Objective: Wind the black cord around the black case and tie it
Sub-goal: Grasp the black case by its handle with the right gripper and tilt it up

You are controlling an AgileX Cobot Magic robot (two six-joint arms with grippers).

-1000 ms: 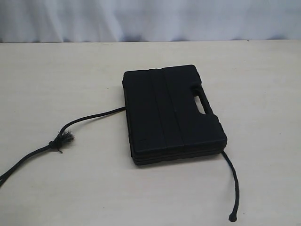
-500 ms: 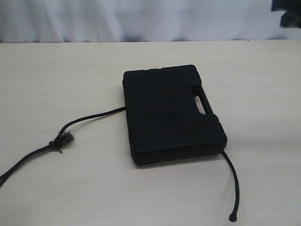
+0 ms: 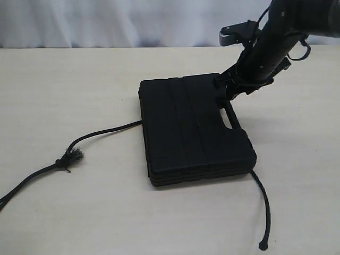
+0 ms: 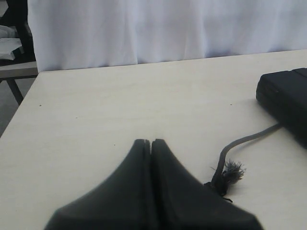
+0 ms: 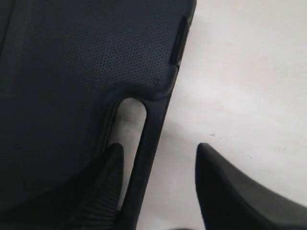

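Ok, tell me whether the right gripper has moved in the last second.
Yes. The right gripper has come in from the upper right of the exterior view, down to the handle edge of the case, which lies where it was.

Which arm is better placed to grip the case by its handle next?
The right, probably: the right jaws stand open astride the handle of the case. The left jaws are shut, away from it, near the knot of the cord.
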